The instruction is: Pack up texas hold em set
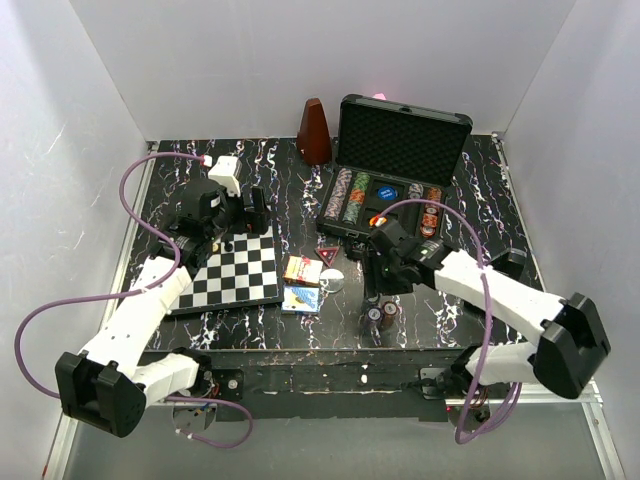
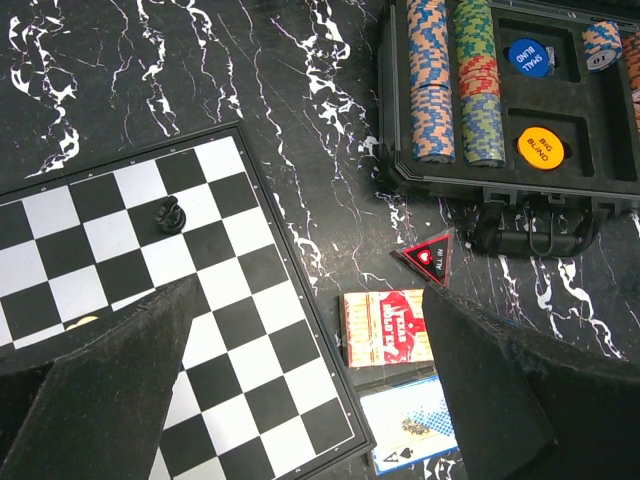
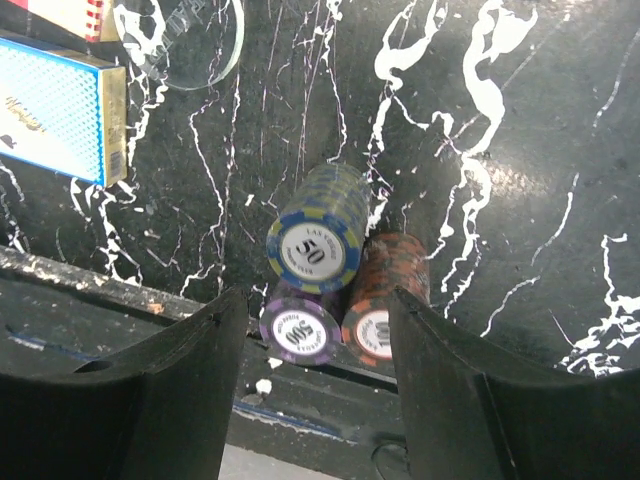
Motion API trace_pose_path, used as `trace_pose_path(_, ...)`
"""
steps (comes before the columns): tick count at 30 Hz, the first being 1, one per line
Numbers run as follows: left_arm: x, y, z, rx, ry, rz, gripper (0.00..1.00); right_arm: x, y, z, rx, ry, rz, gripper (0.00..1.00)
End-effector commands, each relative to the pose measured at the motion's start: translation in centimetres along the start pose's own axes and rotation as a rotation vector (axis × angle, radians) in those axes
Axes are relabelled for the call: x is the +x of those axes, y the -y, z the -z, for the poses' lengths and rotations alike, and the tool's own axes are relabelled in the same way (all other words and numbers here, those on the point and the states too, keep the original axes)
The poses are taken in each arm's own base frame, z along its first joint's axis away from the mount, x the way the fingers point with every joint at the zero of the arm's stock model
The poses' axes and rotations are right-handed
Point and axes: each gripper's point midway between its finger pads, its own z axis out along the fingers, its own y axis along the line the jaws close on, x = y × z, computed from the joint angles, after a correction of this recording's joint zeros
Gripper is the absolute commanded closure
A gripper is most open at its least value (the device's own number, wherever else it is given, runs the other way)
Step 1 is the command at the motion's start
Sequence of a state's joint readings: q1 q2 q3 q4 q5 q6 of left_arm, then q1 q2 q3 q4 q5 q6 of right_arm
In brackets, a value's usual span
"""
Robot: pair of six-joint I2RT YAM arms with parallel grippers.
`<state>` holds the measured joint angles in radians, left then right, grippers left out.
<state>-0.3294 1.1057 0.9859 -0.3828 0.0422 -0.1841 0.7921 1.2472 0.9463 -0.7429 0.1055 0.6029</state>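
Three chip stacks [image 3: 318, 243] crowd together at the table's near edge, with bare marble tabletop [image 3: 520, 200] free to their right. Two card boxes [image 1: 302, 269] and a clear disc [image 1: 332, 281] lie left of them. The case's upright lid [image 1: 405, 138] walls off the far side. The chessboard [image 1: 235, 272] fills the left.

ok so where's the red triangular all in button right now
In the top view, the red triangular all in button lies near the middle, just in front of the open black hard case, at its left corner, with the red card box beside it.
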Motion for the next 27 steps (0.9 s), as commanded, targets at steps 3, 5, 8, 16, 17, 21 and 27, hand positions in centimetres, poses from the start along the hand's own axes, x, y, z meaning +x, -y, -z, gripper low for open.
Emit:
trace_pose_path(3, -0.5, 0.9, 0.0, 0.045, 0.003, 0.011, 0.02, -2.0, -2.2, -1.3, -0.006, 0.022, 0.036, 0.35)
trace_pose_path(5, -0.5, 1.1, -0.1, 0.053, 0.0, 0.014, 0.02, -1.9, -1.9, -1.8, 0.033, 0.01, 0.051, 0.35)
trace_pose_path(8, -0.4, 1.2, -0.2, 0.06, -0.003, 0.018, 0.02, -1.6, -1.9, -2.1, 0.05, -0.001, 0.076, 0.35)
trace_pose_path(16, -0.1, 1.3, -0.5, 0.067, -0.017, 0.02, 0.02, -0.6, -1.1, -3.4, 0.118, -0.037, 0.069, 0.36)
trace_pose_path(17, -0.1, 1.3, -0.5, 0.067, -0.017, 0.02, 0.02, -0.5, -1.1, -3.5, 0.12, -0.04, 0.066, 0.37)
trace_pose_path(21, 0.0, 1.4, -0.6, 0.072, -0.023, 0.022, 0.02, -0.2, -0.9, -4.1, 0.133, -0.051, 0.059, 0.39)
trace_pose_path(27, 0.0, 1.7, -0.6, 0.089, -0.024, 0.023, 0.02, 0.0, -0.8, -4.7, 0.145, -0.063, 0.062, 0.55)
